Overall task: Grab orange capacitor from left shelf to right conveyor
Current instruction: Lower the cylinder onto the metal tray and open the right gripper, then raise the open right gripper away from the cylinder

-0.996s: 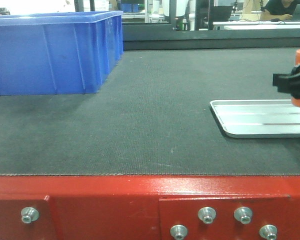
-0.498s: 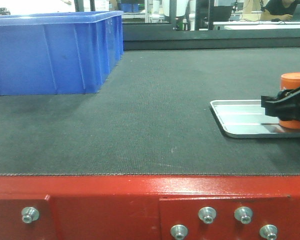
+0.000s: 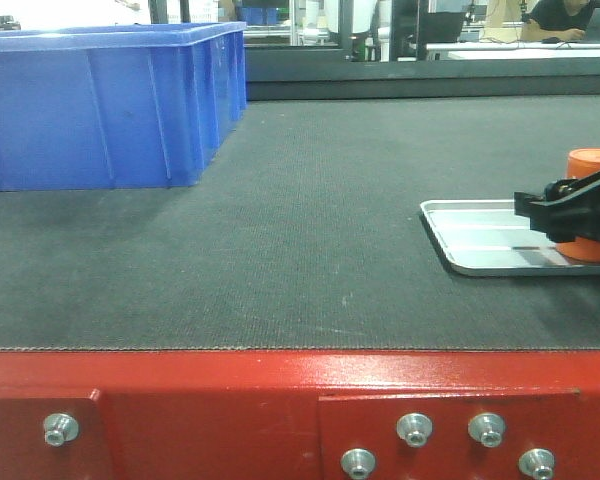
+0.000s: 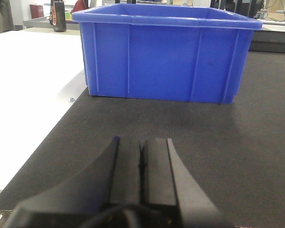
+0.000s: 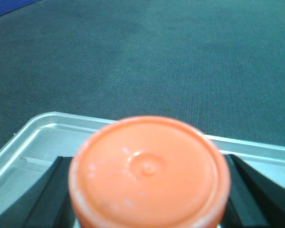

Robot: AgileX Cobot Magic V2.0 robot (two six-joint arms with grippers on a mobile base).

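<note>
Front view: right gripper (image 3: pixel 570 213) at far right of frame, black fingers clamped on the orange capacitor (image 3: pixel 592 205); capacitor upright, its base on or just above the shallow silver tray (image 3: pixel 480 235), contact not resolvable; part of the cylinder cut off by the frame edge. Tray lies flat on the right conveyor (image 3: pixel 310 220), dark grey textured belt, with the red front frame (image 3: pixel 230 410) and its silver bolts (image 3: pixel 414 429) along the near edge. Blue crate (image 3: pixel 100 105) sits on the belt at far left, well apart from tray and capacitor.

Right wrist view: capacitor top (image 5: pixel 149 173) fills the near centre, round, orange, slightly out of focus; black gripper fingers (image 5: pixel 47 199) close against it on both sides; tray rim (image 5: pixel 42 121) just beyond, belt (image 5: pixel 180 52) behind that.

Left wrist view: left gripper (image 4: pixel 141 164) low over the belt (image 4: pixel 218 137), jaws pressed together with nothing between them; blue crate (image 4: pixel 166 52) directly ahead at the far side; white tabletop (image 4: pixel 23 90) adjoining the belt on the left.

Left shelf not in any view.
</note>
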